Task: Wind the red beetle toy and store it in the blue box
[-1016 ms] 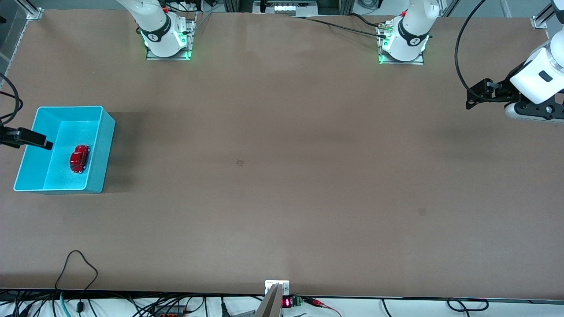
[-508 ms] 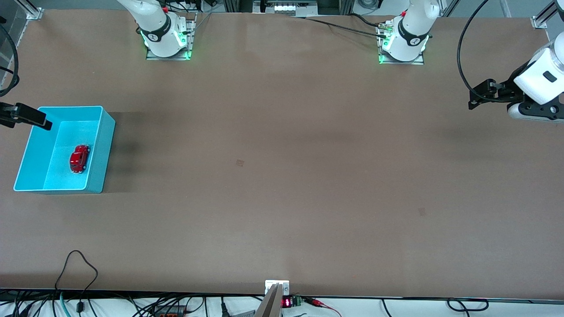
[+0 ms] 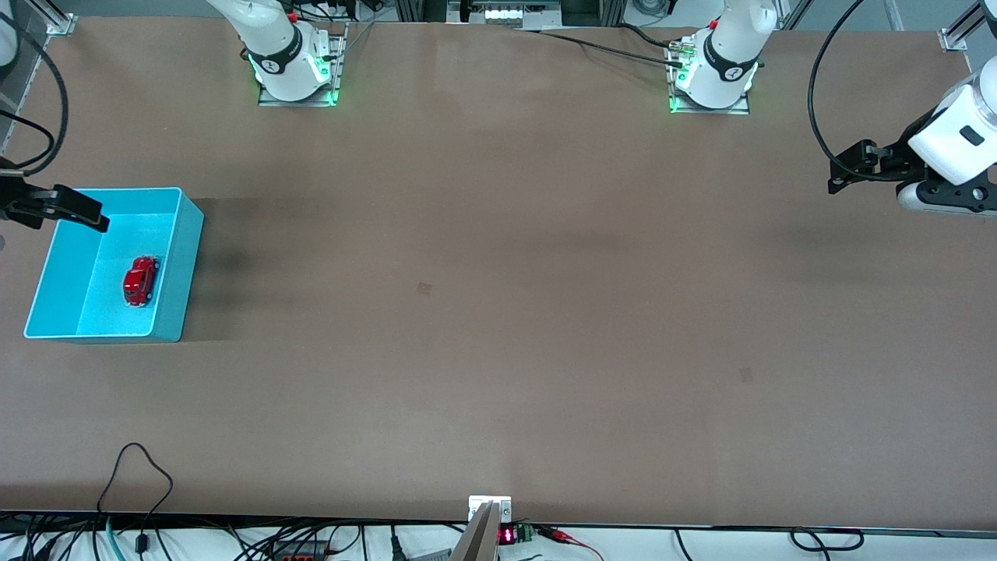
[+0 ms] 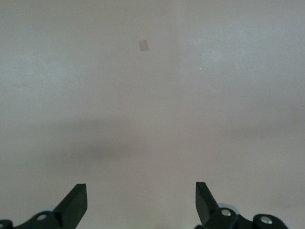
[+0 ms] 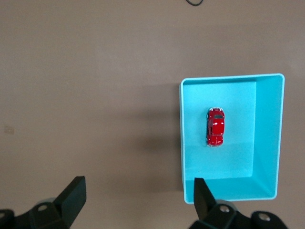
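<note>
The blue box (image 3: 187, 241) sits at the right arm's end of the table. The red beetle toy (image 3: 141, 280) rests on the box's floor, upright on its wheels. From the right wrist view, the toy (image 5: 215, 126) lies loose inside the box (image 5: 267, 143). My right gripper (image 3: 78, 212) hangs open and empty high over the bare table just beside the box. In its own view, the right gripper (image 5: 138, 183) has one fingertip over a box corner. My left gripper (image 3: 845, 165) hovers open and empty over bare table at the left arm's end, as its wrist view (image 4: 140, 186) shows.
Both arm bases (image 3: 296, 70) (image 3: 713, 78) stand along the table edge farthest from the front camera. Black cables (image 3: 136, 467) and a small display unit (image 3: 506, 535) lie at the edge nearest it. Two faint square marks (image 3: 424, 287) (image 3: 746, 375) show on the brown tabletop.
My right gripper has risen and moved away from the front camera. The left gripper held still. The toy has not moved.
</note>
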